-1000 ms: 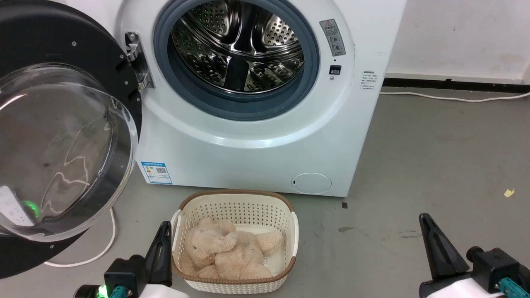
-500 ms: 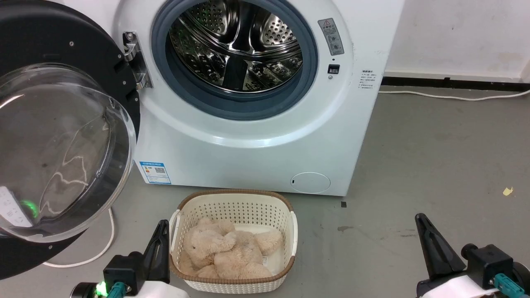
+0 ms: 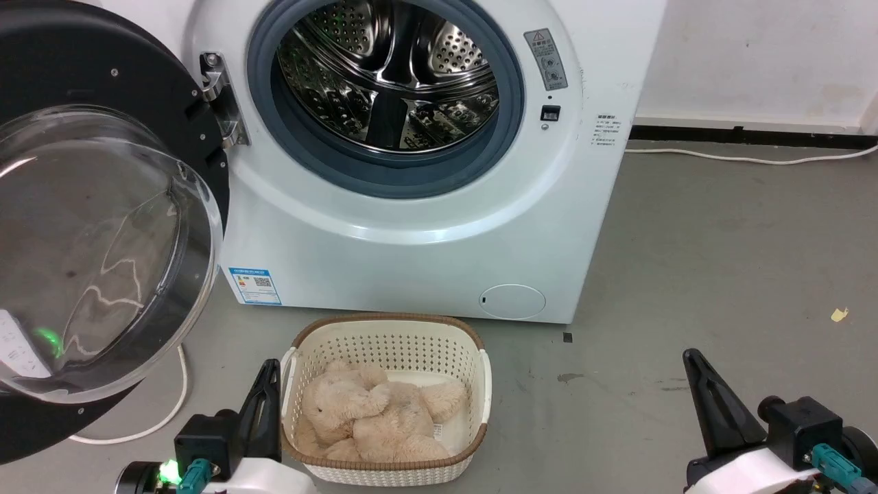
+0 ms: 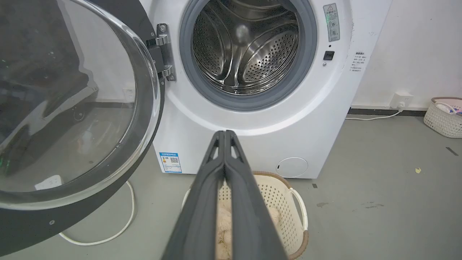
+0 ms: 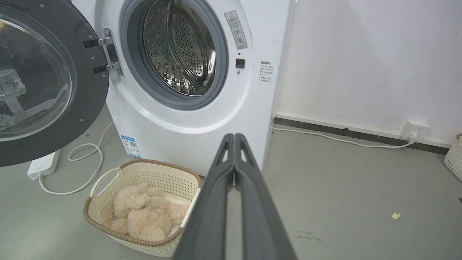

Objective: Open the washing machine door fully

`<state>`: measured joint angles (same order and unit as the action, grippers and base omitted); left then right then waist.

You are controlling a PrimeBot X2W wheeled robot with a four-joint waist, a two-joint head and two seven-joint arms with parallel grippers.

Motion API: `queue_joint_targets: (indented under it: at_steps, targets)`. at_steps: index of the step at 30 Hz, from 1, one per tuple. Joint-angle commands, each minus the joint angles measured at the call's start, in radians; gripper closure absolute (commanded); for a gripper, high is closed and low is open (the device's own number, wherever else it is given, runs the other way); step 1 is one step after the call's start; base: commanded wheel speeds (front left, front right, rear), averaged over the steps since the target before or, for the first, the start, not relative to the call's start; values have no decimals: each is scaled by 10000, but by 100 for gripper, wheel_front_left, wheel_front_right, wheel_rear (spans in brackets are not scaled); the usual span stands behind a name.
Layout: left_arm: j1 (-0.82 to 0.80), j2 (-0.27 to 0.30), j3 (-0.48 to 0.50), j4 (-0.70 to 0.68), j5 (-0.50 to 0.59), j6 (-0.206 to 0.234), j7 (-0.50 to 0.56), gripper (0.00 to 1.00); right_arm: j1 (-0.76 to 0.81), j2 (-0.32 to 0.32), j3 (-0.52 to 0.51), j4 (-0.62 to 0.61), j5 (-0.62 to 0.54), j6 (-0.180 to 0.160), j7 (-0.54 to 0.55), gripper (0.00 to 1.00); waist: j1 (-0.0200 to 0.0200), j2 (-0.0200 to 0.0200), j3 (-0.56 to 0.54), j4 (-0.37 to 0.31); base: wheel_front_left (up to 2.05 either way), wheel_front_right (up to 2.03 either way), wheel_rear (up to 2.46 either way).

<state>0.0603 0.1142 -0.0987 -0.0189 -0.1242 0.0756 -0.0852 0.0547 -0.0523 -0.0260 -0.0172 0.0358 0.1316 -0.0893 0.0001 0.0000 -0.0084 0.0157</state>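
The washing machine door [image 3: 89, 206] is a glossy black disc with a bulging clear window, swung wide out to the left on its metal hinge [image 3: 218, 103]; it also shows in the wrist views [image 4: 72, 108] [image 5: 39, 79]. The steel drum [image 3: 387, 75] lies exposed inside its grey rubber ring. My left gripper [image 3: 271, 367] is shut and empty, low beside the basket, well apart from the door; its fingers [image 4: 224, 134] are pressed together. My right gripper [image 3: 689, 357] is shut too, over bare floor at the lower right, tips [image 5: 234, 136] touching.
A white basket [image 3: 480, 384] holding a beige plush toy [image 3: 377, 412] sits on the floor before the machine. A white cable [image 3: 164, 412] and a power strip [image 5: 43, 164] lie under the door. Another basket [image 4: 442, 117] stands by the right wall. Grey floor spreads right.
The head view has shifted slightly, sliding the scene a little left and up. Both grippers sit a touch higher and further left in it. The door keeps its place.
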Motion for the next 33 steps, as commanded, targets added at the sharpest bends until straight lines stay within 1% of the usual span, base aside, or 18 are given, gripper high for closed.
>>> queue_joint_targets:
  at_steps: [1,33]
  targets:
    - [-169,-35,85,30,91,-77,50,100,-129,12,21,22,-61,-5,48,100,-1,0,2,-4,0,0,0]
    - [-437,-409,642,128,803,-497,546,100,-387,17,169,115,-245,-8,570,100,-1,0,53,-99,0,0,0]
